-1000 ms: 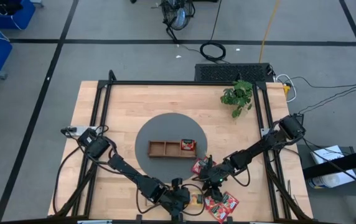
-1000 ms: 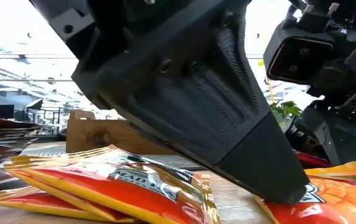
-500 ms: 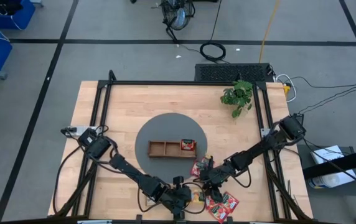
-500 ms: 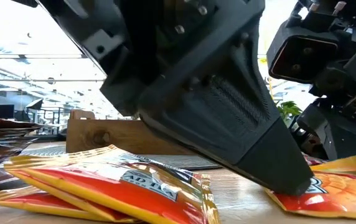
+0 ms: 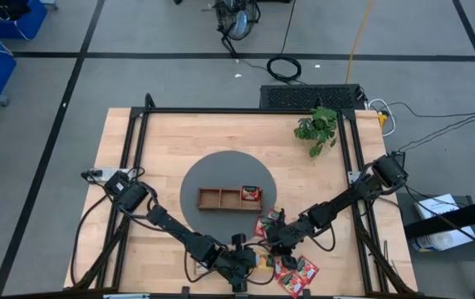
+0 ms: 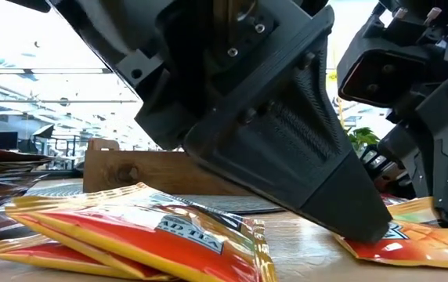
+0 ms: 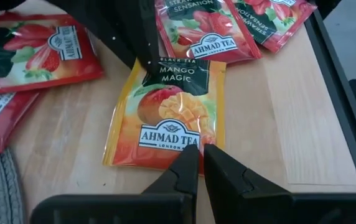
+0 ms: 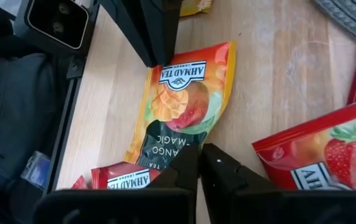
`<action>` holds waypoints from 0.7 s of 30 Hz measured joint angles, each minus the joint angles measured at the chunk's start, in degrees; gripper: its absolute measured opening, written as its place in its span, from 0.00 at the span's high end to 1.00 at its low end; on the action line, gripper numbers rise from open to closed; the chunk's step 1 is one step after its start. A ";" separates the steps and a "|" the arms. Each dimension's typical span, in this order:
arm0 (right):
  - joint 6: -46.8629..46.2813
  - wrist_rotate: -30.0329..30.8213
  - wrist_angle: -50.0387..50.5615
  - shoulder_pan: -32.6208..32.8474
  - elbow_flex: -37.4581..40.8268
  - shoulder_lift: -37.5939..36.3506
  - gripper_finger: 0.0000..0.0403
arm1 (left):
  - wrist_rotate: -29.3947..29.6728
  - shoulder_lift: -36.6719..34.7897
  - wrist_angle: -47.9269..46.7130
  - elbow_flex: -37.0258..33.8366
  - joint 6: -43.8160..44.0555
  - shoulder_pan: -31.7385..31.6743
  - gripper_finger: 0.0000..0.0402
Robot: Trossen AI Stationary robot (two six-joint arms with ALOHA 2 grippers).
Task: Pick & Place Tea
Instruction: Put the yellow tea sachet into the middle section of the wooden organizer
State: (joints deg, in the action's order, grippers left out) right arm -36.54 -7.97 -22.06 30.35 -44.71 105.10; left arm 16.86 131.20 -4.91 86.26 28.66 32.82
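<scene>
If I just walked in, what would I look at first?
The bright orange mango tea sachet lying flat on the wooden table, near its front edge. Both grippers touch it at opposite ends: the left gripper presses down on one edge, the right gripper pinches the other. Red strawberry sachets lie scattered around it.

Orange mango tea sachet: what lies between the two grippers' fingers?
Only the orange mango tea sachet itself, flat on bare wooden tabletop; left gripper at one end, right gripper at the other, per both wrist views.
</scene>
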 joint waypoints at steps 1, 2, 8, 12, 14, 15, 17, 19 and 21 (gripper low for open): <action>0.41 0.33 -0.08 0.00 0.00 0.00 0.99 | 0.00 -0.05 0.55 -0.05 -0.94 0.05 0.91; 0.87 0.46 -0.18 0.00 0.00 0.00 1.00 | 0.05 -0.38 0.69 -0.08 -1.96 0.28 0.91; 1.96 0.55 -0.37 0.00 0.09 -1.30 1.00 | -0.16 -3.22 -0.15 -0.41 -6.18 1.52 0.91; 3.80 0.72 -0.92 -0.02 -0.02 -3.17 1.00 | 1.94 -5.56 0.29 -0.12 -8.22 2.98 0.91; 4.99 0.85 -0.06 -0.08 -0.08 -4.26 1.00 | 3.34 -6.34 -0.36 -0.11 -8.71 3.57 0.91; 5.75 0.88 0.63 -0.12 -0.58 -4.69 1.00 | 3.98 -6.53 -0.51 -0.14 -8.87 3.85 0.91; 7.77 1.23 4.12 -0.24 -1.82 -6.31 1.00 | 5.89 -7.59 -0.76 -0.16 -9.25 4.45 0.91; 10.14 2.64 10.36 -0.24 -4.30 -7.80 1.00 | 9.67 -9.45 -1.26 -0.09 -9.73 5.14 0.91; 13.09 4.45 19.24 -0.24 -7.69 -9.39 1.00 | 15.42 -11.49 -3.54 -0.03 -10.24 5.91 0.91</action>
State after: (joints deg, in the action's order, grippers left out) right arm -23.45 -3.51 -2.82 30.11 -52.39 95.71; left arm 32.28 119.71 -8.45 86.24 18.42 38.73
